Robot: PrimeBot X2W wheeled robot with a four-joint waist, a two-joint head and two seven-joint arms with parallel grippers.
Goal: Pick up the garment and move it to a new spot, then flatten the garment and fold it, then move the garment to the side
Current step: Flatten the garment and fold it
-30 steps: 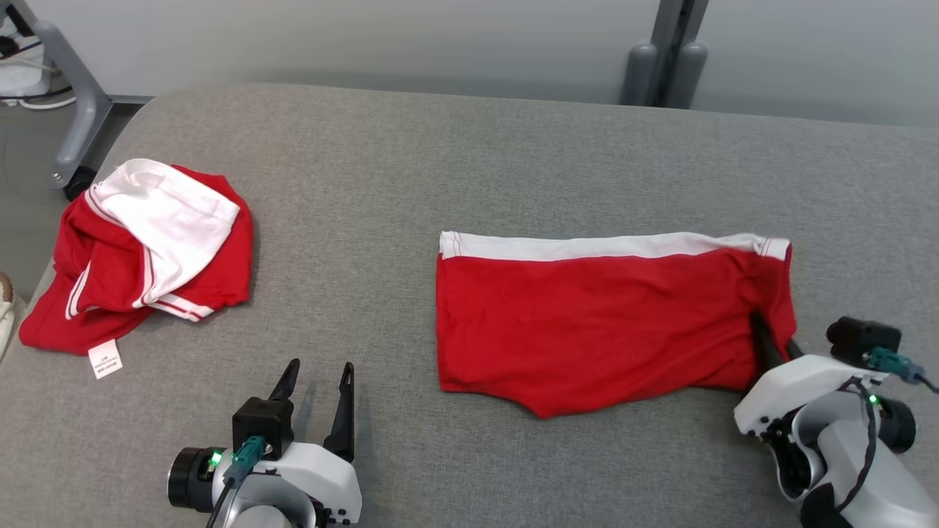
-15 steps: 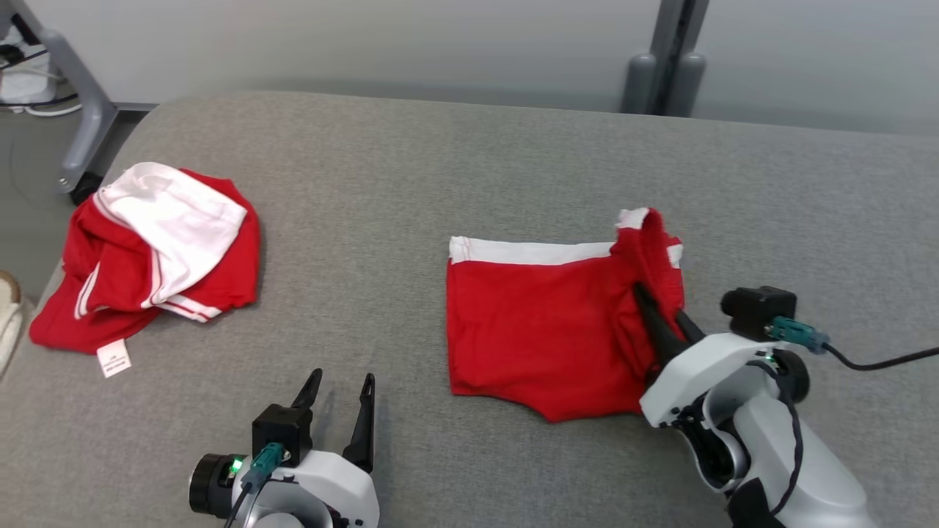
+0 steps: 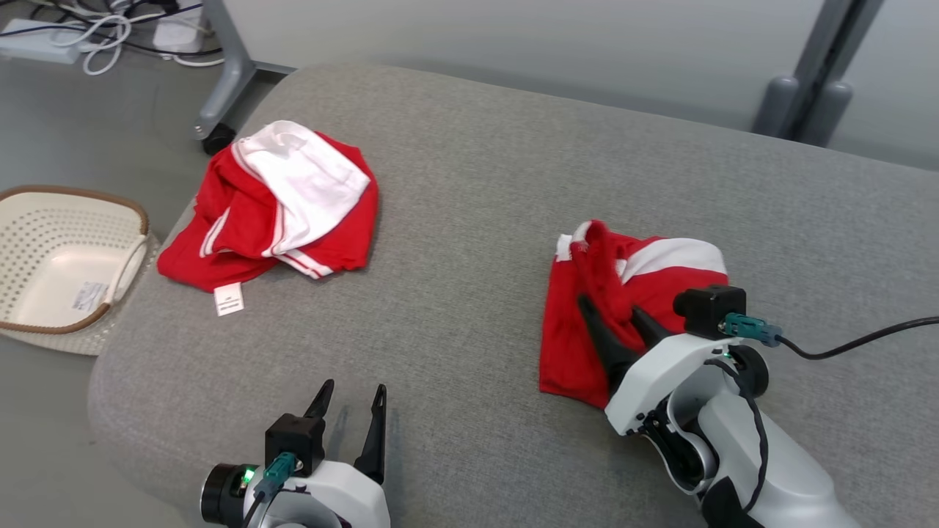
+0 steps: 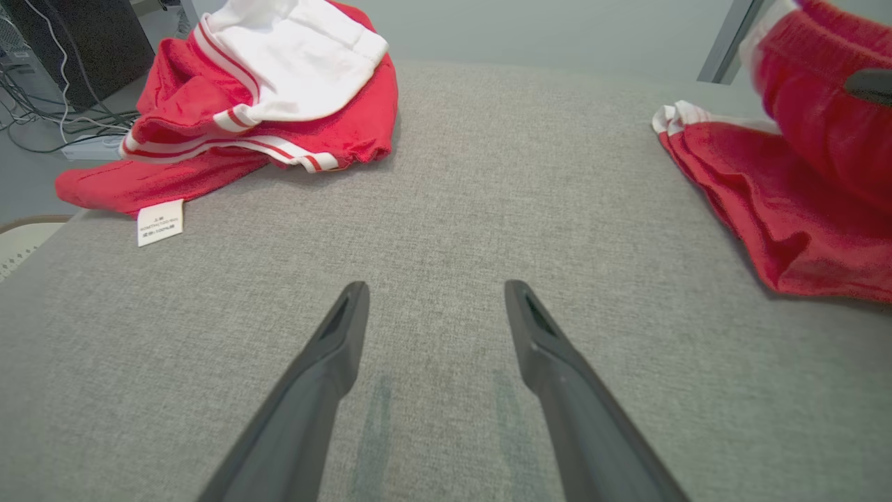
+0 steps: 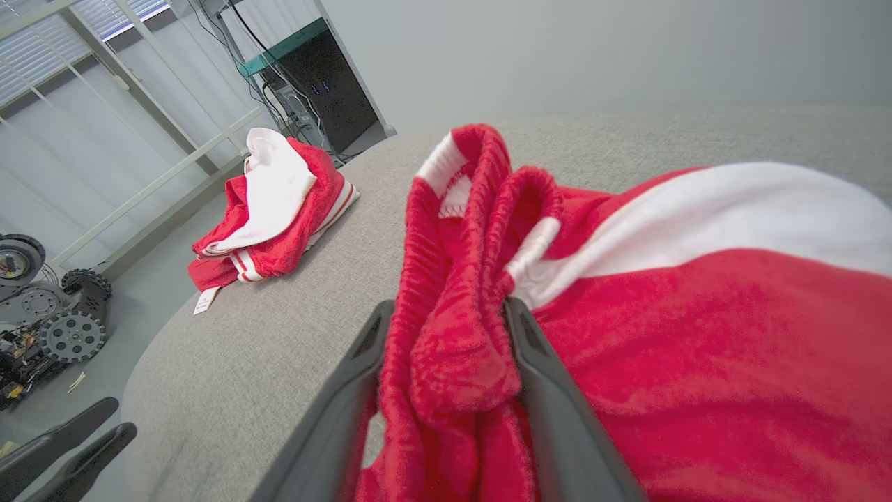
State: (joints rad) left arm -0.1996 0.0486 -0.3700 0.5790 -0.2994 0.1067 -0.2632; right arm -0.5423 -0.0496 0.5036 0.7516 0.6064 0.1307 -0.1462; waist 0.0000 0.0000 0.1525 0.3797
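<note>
Two red-and-white garments lie on the grey table [image 3: 469,220]. The garment at the right [image 3: 565,345] [image 4: 752,202] [image 5: 697,348] is red with a white band, and its right end is doubled over to the left. My right gripper [image 3: 610,306] [image 5: 447,307] rests on it with the jaws parted and a bunched fold of red cloth still between the fingers. A crumpled red jersey with a white sleeve [image 3: 293,191] [image 4: 279,84] [image 5: 279,202] and a white care label [image 3: 229,299] lies at the far left. My left gripper [image 3: 353,386] [image 4: 435,286] hovers open over bare table near the front edge.
A cream perforated basket [image 3: 73,192] stands on the floor beyond the table's left edge. Grey frame legs [image 3: 807,103] rise behind the table, and cables [image 3: 110,29] lie on the floor at the back left. A small wheeled machine [image 5: 42,314] sits on the floor.
The camera has swung left, bringing the basket into view. My right gripper carried the garment's right end leftward over the rest, and its jaws have parted. The left arm moved a little sideways.
</note>
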